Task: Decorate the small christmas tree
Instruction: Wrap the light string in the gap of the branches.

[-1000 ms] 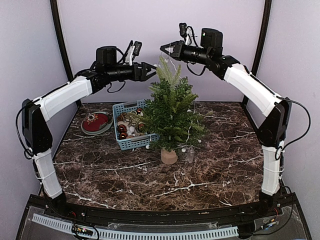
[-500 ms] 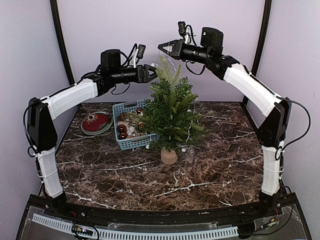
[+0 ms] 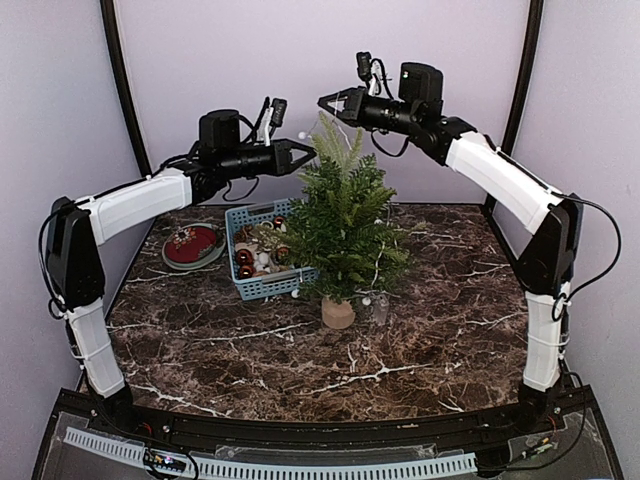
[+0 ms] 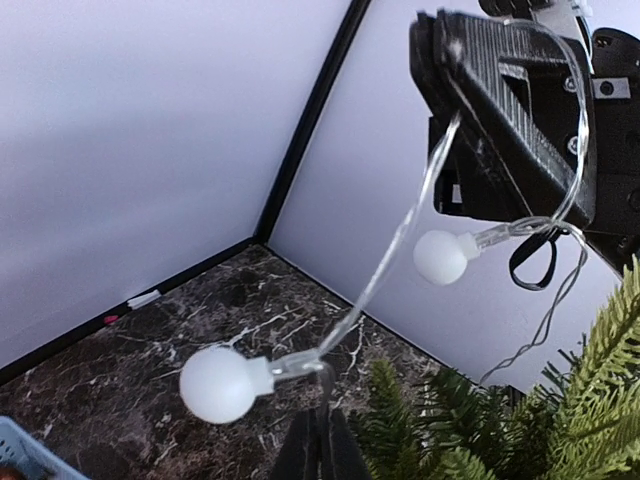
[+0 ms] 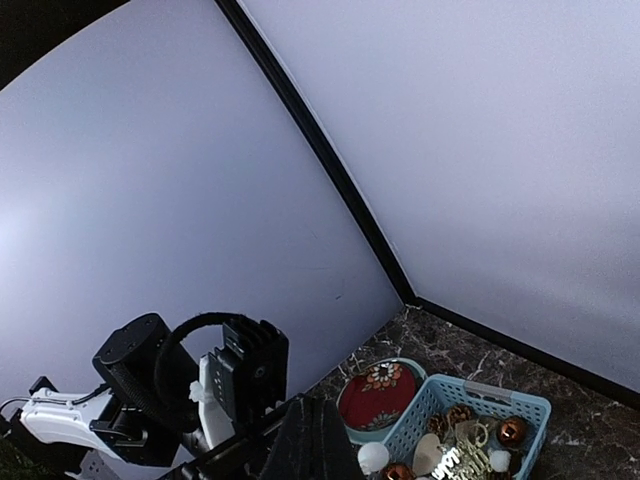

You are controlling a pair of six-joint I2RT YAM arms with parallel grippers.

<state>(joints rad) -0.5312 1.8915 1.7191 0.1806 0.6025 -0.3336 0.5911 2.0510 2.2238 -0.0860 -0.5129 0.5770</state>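
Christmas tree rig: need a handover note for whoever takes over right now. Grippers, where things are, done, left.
Left gripper: shut on the light string, next to a white bulb, beside the treetop.
Right gripper: shut on the same string, above the treetop.
Small christmas tree: upright mid-table. Blue basket of ornaments beside it on the left arm's side.
Done: string stretched between both grippers, wire trailing toward the branches.
Left: drape the string, then probably hang the ornaments.

Both my arms arch toward upper centre, left gripper (image 3: 306, 154) and right gripper (image 3: 324, 101) clamped closed, tips facing.
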